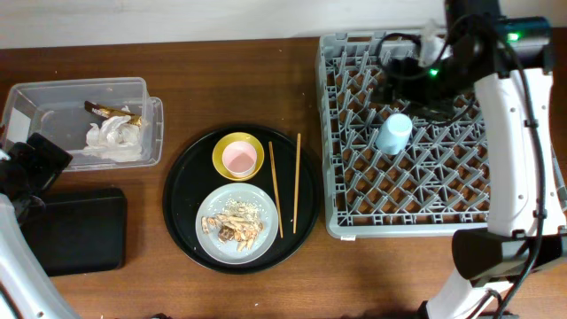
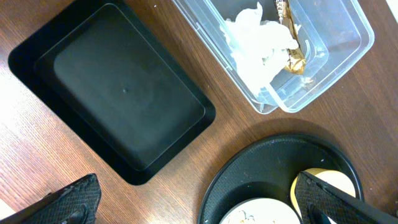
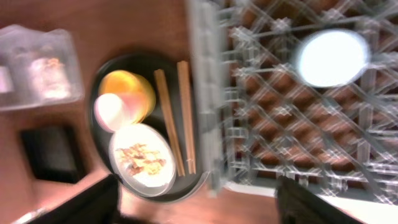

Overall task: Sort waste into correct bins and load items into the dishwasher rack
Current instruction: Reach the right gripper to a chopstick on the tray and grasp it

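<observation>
The crumpled foil wrapper (image 1: 113,135) with its brown-gold piece (image 2: 295,59) lies in the clear box (image 1: 80,86). The shallow black tray (image 1: 75,230) holds nothing. The pink cup (image 1: 239,158) sits in the yellow bowl (image 1: 220,147). Food scraps (image 1: 237,226) lie on the grey plate (image 1: 208,221), with the chopsticks (image 1: 275,190) beside it. The light blue cup (image 1: 394,133) lies in the rack (image 1: 354,221). My right gripper (image 1: 399,84) is open and empty above the rack, behind the cup. My left gripper (image 1: 40,159) is open and empty between the two bins.
The bowl, plate and chopsticks rest on a large round black tray (image 1: 182,190) in the middle of the wooden table. The rack fills the right side. The right arm's white links run down the right edge.
</observation>
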You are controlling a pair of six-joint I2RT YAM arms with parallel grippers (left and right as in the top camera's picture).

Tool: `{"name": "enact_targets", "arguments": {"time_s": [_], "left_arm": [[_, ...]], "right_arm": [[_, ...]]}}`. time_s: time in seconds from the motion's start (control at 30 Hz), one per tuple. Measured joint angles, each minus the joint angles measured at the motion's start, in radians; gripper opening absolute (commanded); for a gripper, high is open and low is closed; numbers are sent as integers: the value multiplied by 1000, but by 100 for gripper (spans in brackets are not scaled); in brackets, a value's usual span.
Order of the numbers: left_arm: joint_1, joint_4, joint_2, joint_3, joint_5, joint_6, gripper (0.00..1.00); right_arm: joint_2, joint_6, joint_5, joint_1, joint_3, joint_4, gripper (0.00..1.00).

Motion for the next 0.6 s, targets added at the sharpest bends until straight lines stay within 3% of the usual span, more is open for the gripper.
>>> {"name": "enact_targets", "arguments": {"time_s": [0.13, 0.3, 0.37, 0.43, 0.6], "left_arm": [[0, 0, 0, 0, 0, 0, 100], [0, 0, 0, 0, 0, 0, 100], [0, 0, 0, 0, 0, 0, 99], [0, 0, 0, 0, 0, 0, 99], [0, 0, 0, 0, 0, 0, 99]], "right_arm": [[0, -13, -47, 91, -5, 49, 80], [29, 87, 187, 275, -140, 110, 76], [48, 127, 253, 336, -259, 218, 73], [63, 168, 286, 377, -385, 346, 61], [66, 201, 307, 438, -605, 603, 56]]}}
